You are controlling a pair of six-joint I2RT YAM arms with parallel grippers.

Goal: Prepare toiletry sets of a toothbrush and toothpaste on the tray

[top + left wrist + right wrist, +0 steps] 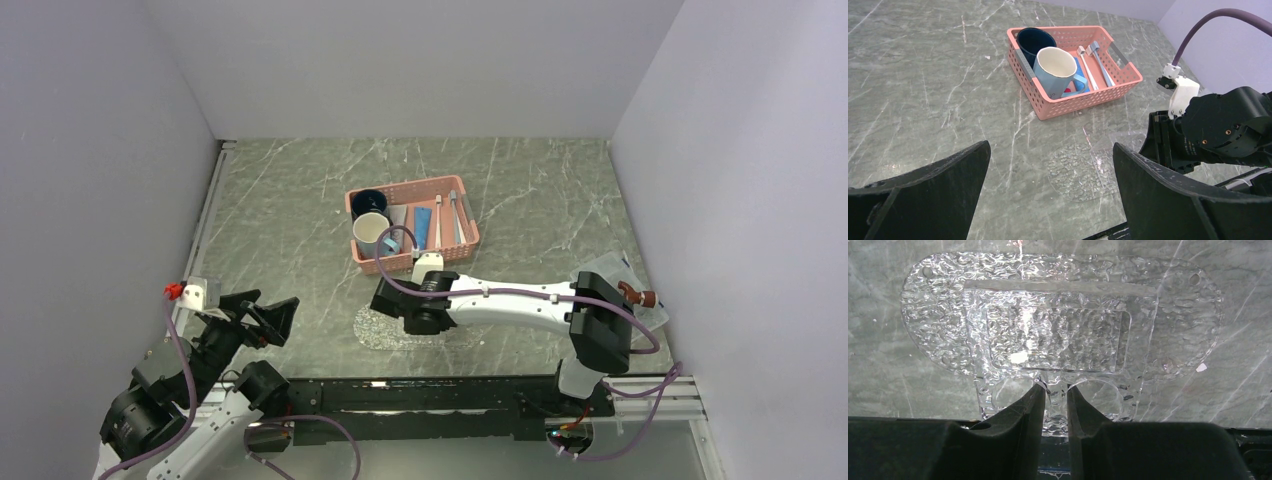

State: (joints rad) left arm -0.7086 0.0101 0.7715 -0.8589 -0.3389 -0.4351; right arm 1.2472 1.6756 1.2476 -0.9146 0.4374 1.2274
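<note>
While my right gripper (1054, 388) pinches the near rim of the tray (1173, 315), just in front of the basket (1083, 102), I should settle it flat, release straight, then reach the toothbrush (1087, 67) inside.

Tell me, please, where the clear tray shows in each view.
Top external: tray low centre, below the pink basket.
Left wrist: low centre-right, nearer than the basket.
Right wrist: fills the frame.
Shared landmark: the right gripper at its edge.
</note>
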